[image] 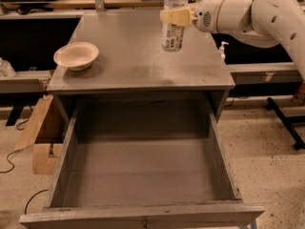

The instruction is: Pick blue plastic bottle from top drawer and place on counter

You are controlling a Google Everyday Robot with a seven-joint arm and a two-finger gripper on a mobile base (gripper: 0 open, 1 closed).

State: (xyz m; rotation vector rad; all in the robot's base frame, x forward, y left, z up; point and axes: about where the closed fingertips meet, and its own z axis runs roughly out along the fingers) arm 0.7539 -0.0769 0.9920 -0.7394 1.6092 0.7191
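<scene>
Blue plastic bottle [170,36] is held upright over the rear right part of the worktop [128,66], the grey top of the cabinet, well clear of the top drawer [143,175]. The gripper [177,16] comes in from the right at the end of the white arm [267,13]. Its pale jaws are closed around the bottle's upper body, over the upper part of the label. The bottle's base hangs clear of the surface. It is not touching but held well above it.

The drawer is pulled fully out below the front edge of the worktop, and its scuffed floor shows nothing lying on it. A shallow cream bowl [76,56] rests near the left edge of the worktop, well apart from the bottle. A tiny white pump dispenser [222,49] shows just past the right edge.

As a judgement, most of the task is done: the bottle is out of the drawer and has been carried over the place where it belongs. What is left is to lower the bottle until the base bears on the surface, let the jaws open, and draw the arm away without tipping the bottle. The bottle is tall, light and held high, so a sideways nudge on release could topple it.
</scene>
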